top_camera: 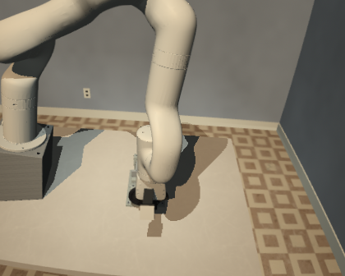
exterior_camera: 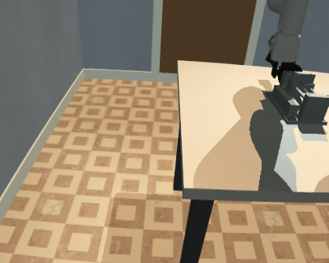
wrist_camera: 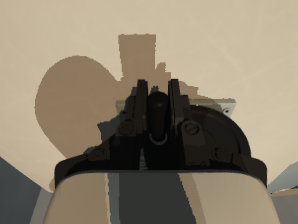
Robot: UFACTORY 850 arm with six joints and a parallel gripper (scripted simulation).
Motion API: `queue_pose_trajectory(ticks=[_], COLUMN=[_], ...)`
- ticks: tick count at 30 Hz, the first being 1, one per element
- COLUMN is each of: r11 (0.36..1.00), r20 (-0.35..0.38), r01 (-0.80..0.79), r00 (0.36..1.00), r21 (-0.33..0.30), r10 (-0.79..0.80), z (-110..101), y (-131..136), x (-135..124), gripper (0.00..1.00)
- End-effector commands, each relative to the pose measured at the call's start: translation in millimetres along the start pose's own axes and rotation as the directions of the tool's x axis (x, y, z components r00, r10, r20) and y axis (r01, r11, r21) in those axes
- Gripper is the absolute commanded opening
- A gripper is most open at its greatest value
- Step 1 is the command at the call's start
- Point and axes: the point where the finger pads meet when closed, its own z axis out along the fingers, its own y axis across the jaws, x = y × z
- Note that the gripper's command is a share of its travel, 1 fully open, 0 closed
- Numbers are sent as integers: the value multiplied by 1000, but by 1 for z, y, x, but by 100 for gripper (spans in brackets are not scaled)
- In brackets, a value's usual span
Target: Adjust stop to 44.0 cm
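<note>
The tool (wrist_camera: 157, 106) is clamped on the handwheel (wrist_camera: 220, 137) of the grey stop fixture (exterior_camera: 300, 99) near the counter (exterior_camera: 224, 129) edge. The scale is hidden, so overturning past the setting seems likely, as does slipping.

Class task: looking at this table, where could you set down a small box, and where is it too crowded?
Free: the stretch of table between its left edge and the stop fixture. Crowded: the far right, where the gripper, shut on the handwheel, meets the fixture.
</note>
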Motion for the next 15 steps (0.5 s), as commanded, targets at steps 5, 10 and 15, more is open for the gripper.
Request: queue_pose_trajectory(ticks=[5, 10, 15], r11=[1000, 1000, 1000], r20=[2, 2, 2], r01=[-1, -1, -1], r00=[1000, 1000, 1000], r21=[-2, -2, -2], r10=[1, 1, 1], z=[-12, -26, -36], y=[-1, 4, 15], x=[0, 0, 0], gripper=[6, 6, 6])
